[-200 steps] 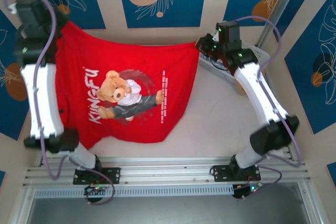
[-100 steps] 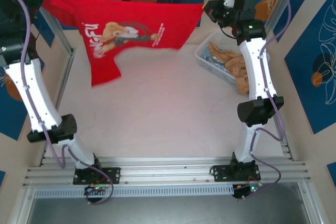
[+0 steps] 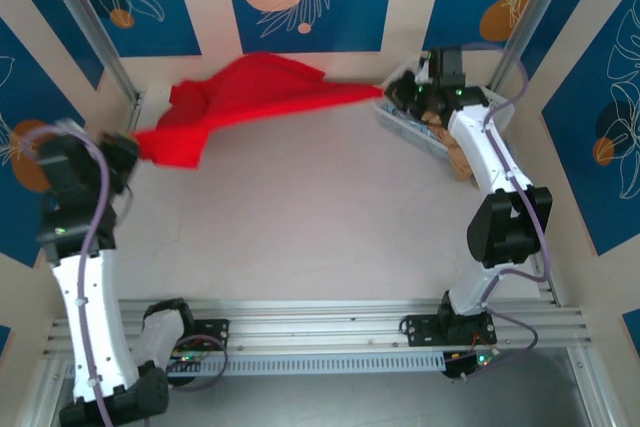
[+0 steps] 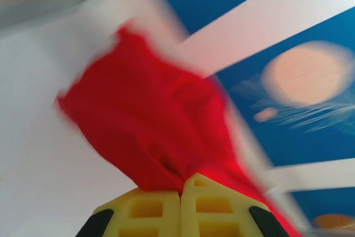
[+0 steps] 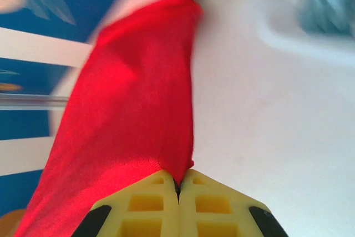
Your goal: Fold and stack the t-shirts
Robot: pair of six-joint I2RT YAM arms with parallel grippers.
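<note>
We saw the red t-shirt (image 3: 250,97) strung across the far side of the table (image 3: 300,217), bunched and motion-blurred, print not readable; we couldn't tell whether its middle touched the table. Left end effector (image 4: 180,184) was pinched tight on the shirt's left end, near the left wall; right end effector (image 5: 177,177) was pinched tight on the other end, just beside the white basket (image 3: 398,119), which held tan cloth.

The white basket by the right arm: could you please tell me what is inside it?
Tan and blue fabric shows inside the basket; the right arm crosses above it and hides part of its contents.
</note>
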